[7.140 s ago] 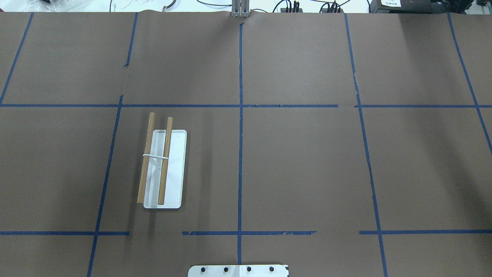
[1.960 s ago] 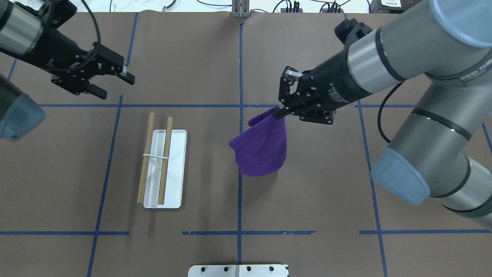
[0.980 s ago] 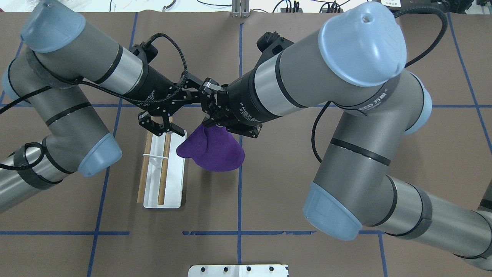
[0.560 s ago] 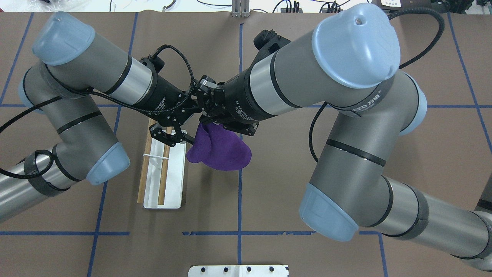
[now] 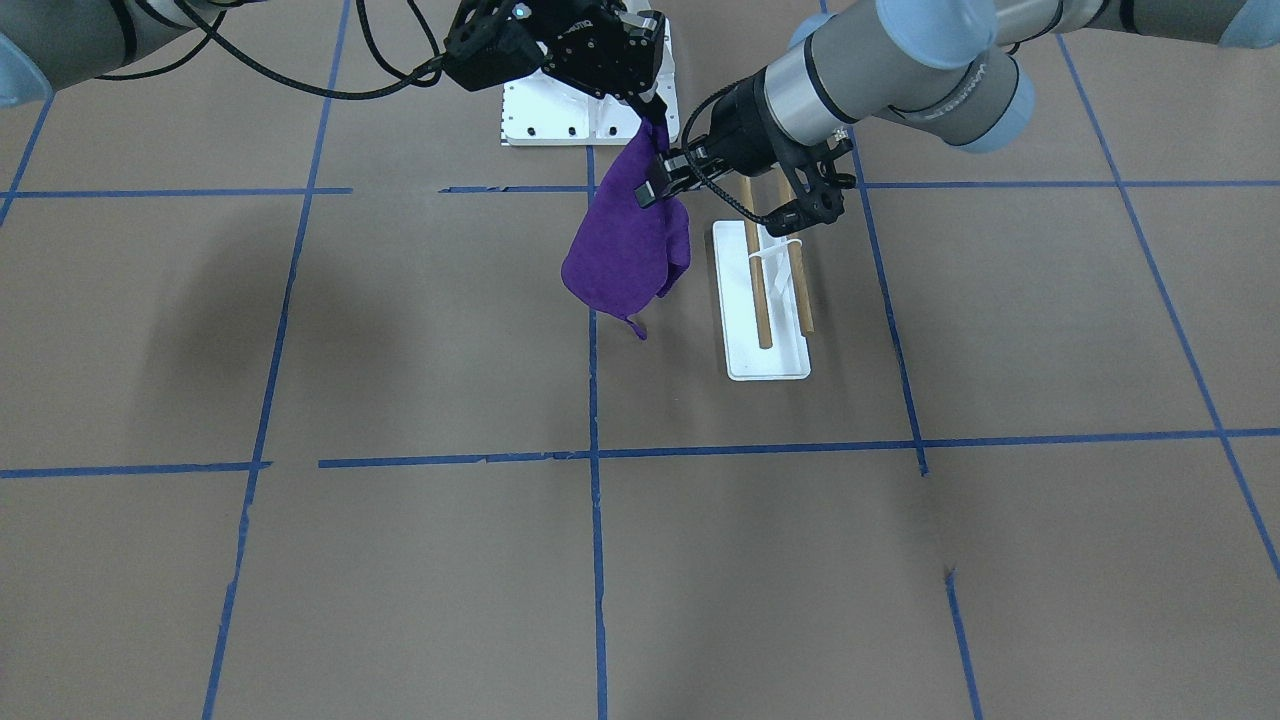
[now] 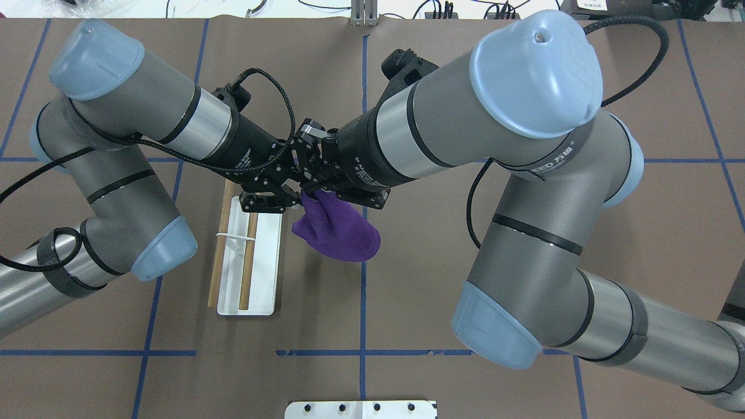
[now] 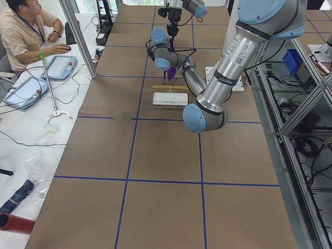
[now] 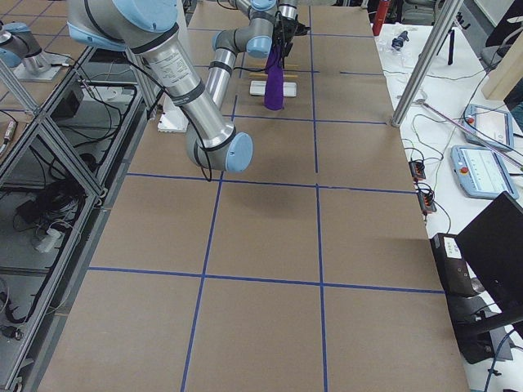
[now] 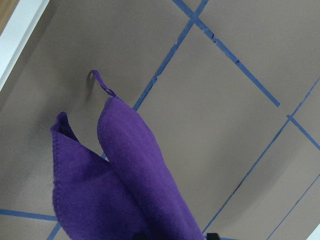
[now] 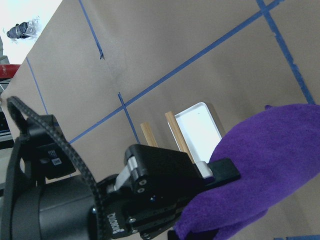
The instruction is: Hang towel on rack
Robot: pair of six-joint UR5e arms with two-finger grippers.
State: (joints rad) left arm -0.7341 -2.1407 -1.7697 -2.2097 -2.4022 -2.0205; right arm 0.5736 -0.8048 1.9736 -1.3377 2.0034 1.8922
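The table (image 6: 465, 87) is covered in brown paper crossed by lines of blue tape. Both arms reach in over it and meet near its middle. The right arm (image 6: 524, 75) is the bulkier in the overhead view, and the left arm (image 6: 116, 75) comes in from the other side. On the robot's left half of the table lies the rack (image 5: 765, 360), a long white base with two wooden rods (image 6: 251, 267) running lengthwise. One rod lies over the base and the other along its outer edge, and a thin white band (image 6: 236, 237) crosses both. Just beside the rack, on its inner side, the towel (image 6: 343, 230) hangs in a loose, folded, deep-purple bunch, apart from the rods. The right gripper (image 5: 652, 128) is pinched tight on the towel's gathered top corner, and the cloth drops from there. The left gripper (image 5: 666, 176) is just below it, pressed against the upper part of the cloth. In the left wrist view its fingertips sit close together at the bottom edge with purple fabric filling the gap, so it looks clamped on the towel too. A thin tag (image 5: 636, 327) dangles from the towel's lowest corner.
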